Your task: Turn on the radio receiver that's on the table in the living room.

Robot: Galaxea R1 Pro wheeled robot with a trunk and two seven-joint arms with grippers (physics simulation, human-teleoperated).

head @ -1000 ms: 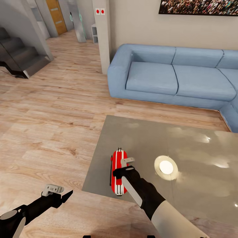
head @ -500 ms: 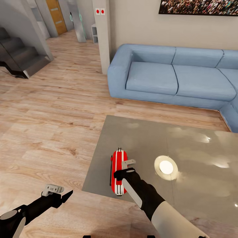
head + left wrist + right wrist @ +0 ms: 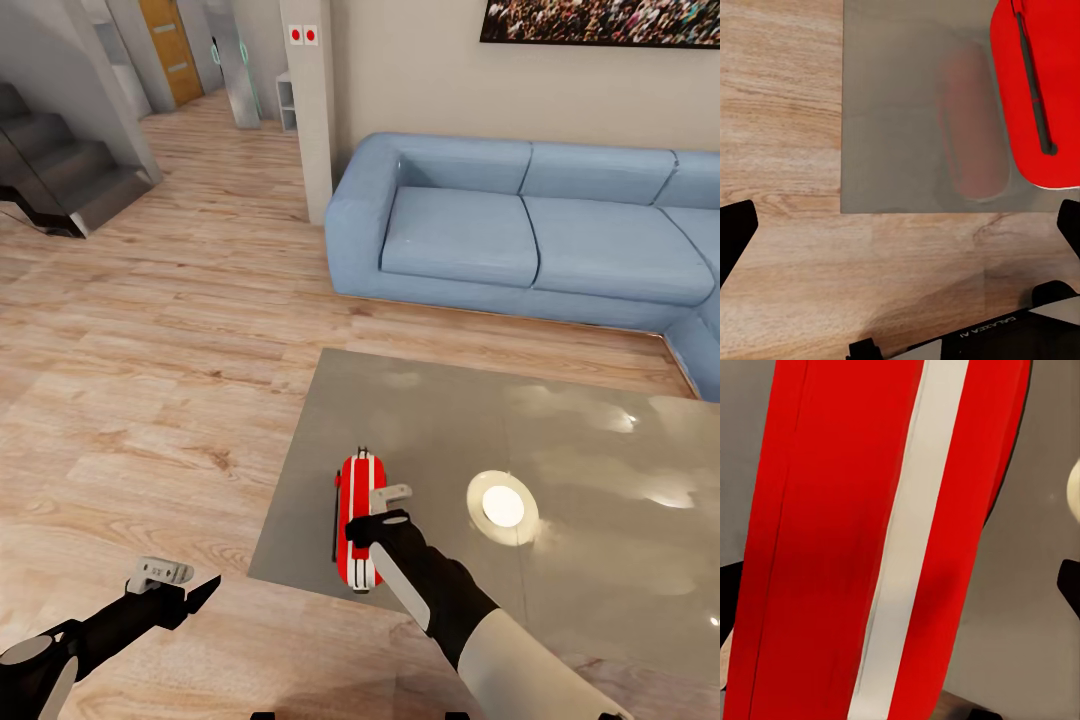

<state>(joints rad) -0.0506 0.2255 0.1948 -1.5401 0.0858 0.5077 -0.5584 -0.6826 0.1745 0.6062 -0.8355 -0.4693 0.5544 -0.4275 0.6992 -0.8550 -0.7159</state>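
The radio (image 3: 357, 520) is standing upright near the table's (image 3: 440, 420) front-left corner. The right gripper (image 3: 378, 508) is poised over it, fingers spread, presumably for pressing. The left gripper (image 3: 170, 585) is parked open above the floor (image 3: 150, 400).

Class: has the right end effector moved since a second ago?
Yes. The right end effector slid slightly toward the table's near edge, along the radio receiver.

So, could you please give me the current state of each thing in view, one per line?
radio receiver: standing upright near the table's near-left corner, narrow striped side up.
table: glossy top, radio on it.
right gripper: over the radio, jaws state unclear.
left gripper: over the floor, off the table, holding nothing.
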